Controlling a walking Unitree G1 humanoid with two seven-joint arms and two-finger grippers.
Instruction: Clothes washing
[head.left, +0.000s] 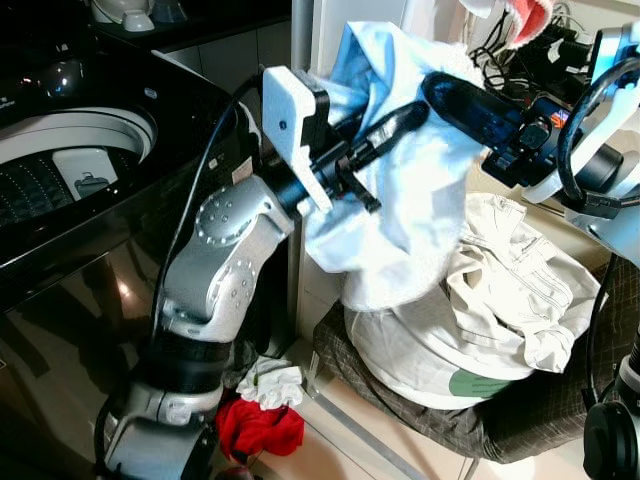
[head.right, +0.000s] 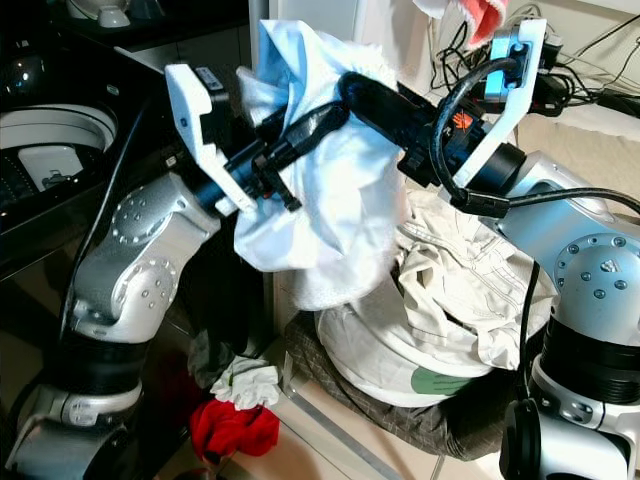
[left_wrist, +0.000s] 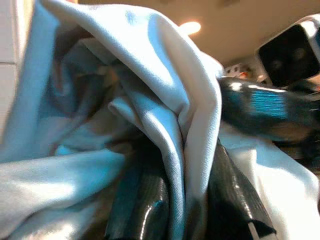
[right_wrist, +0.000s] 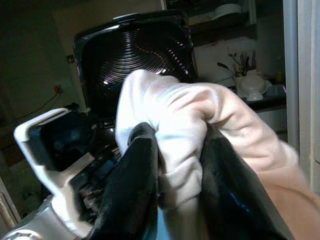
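While I've got this thing up in the air, the washing machine (head.left: 80, 150) sits off to my left with its lid up and the drum open, so that's where the load is headed, I'd guess. Next biggest is the basket (head.left: 520, 420) down in front of me, heaped with a cream garment (head.left: 520, 290) that isn't mine to worry about yet.

What I'm holding is a pale blue shirt (head.left: 400, 190), hanging well above the basket and level with the top of the machine. My left gripper (head.left: 395, 125) is clamped on a fold of it, and my right gripper (head.right: 350, 95) is pinched on another bunch of the same cloth, right beside the left one.

Here's what bugs me. Both grips are on thick wads near the top, so most of the shirt dangles free. If I swing left, that loose tail could snag on the rim of the machine or drag over the black top. If either grip slips, it could drop onto the floor, where a red cloth (head.left: 260, 428) and a small white cloth (head.left: 272, 382) already lie beside the basket.
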